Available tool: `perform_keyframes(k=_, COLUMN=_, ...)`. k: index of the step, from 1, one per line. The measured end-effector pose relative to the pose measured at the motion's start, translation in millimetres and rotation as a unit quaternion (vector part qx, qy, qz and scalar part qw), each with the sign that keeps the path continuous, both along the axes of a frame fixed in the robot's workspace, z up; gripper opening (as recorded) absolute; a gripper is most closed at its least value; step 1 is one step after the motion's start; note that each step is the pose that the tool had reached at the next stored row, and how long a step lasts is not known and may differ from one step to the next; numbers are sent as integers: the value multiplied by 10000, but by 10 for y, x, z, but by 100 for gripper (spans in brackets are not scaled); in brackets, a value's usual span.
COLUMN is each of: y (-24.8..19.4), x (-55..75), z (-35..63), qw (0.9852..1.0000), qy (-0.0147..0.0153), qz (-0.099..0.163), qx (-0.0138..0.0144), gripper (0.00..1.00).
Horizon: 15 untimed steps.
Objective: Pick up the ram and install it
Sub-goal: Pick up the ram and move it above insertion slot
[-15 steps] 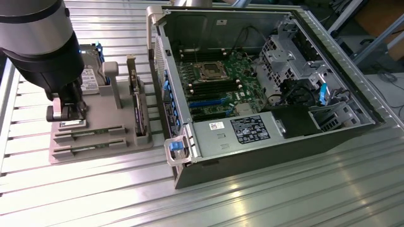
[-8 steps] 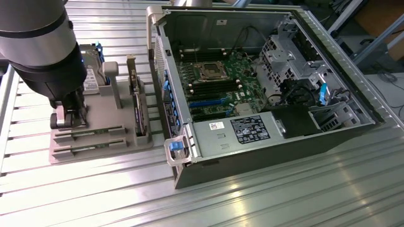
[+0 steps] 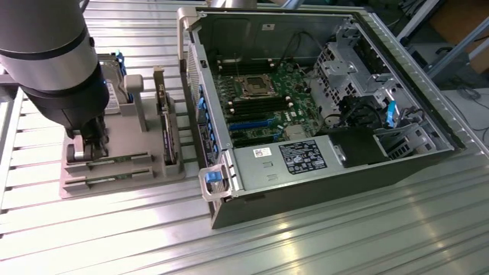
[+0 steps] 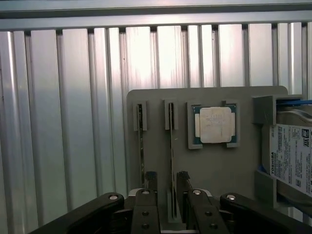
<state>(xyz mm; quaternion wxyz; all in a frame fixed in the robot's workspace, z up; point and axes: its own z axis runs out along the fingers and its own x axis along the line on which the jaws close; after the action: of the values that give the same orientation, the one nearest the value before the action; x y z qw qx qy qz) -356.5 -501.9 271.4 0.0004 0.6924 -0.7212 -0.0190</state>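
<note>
Gripper (image 4: 166, 184) is low over the grey fixture tray (image 4: 234, 170), jaws part open; nothing is pinched. The ram (image 4: 171, 146) stands on edge in its slot and is straddled by the two fingers (image 4: 150, 180); a gap is judged present on each side. A second stick (image 4: 141, 141) sits in the parallel slot just beside it. The CPU chip (image 4: 214, 124) and hard drive (image 4: 292, 156) lie on the ram's other side, on the same tray. The tray is at the exterior view's left, with the open computer case (image 3: 321, 192) to its right.

Handling, judged: the ram is taken to be light, thin and stiff, but easily damaged by bending or twisting. Its flat faces carry chips, so a moderate pinch across both faces near mid-length, square to the board, is preferred. The contact edge, presumed down in the slot, is best left untouched. Smooth faces may slip under too light a squeeze.
</note>
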Motion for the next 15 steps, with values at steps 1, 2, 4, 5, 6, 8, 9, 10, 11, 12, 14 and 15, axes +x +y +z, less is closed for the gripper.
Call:
perform_keyframes(k=1, y=-5, x=6, z=-15, qw=10000, qy=1, qz=5, qx=0, gripper=30)
perform_keyframes(k=2, y=-14, x=8, z=-29, qw=10000, qy=2, qz=9, qx=-1, gripper=30)
perform_keyframes(k=4, y=-57, x=13, z=-57, qw=10000, qy=1, qz=19, qx=0, gripper=30)
perform_keyframes(k=5, y=-81, x=17, z=-71, qw=10000, qy=1, qz=25, qx=0, gripper=30)
perform_keyframes(k=6, y=-115, x=25, z=-90, qw=10000, qy=1, qz=32, qx=0, gripper=30)
perform_keyframes(k=8, y=-145, x=37, z=-112, qw=10000, qy=3, qz=40, qx=0, gripper=30)
perform_keyframes(k=9, y=-155, x=42, z=-120, qw=10000, qy=3, qz=44, qx=0, gripper=30)
perform_keyframes(k=10, y=-173, x=58, z=-138, qw=10000, qy=4, qz=54, qx=0, gripper=30)
perform_keyframes(k=11, y=-184, x=74, z=-153, qw=10000, qy=5, qz=64, qx=-1, gripper=30)
perform_keyframes(k=12, y=-194, x=85, z=-165, qw=10000, qy=7, qz=72, qx=-2, gripper=30)
perform_keyframes(k=14, y=-226, x=98, z=-196, qw=10000, qy=6, qz=88, qx=-2, gripper=30)
perform_keyframes(k=15, y=-235, x=98, z=-204, qw=10000, qy=6, qz=91, qx=-1, gripper=30)
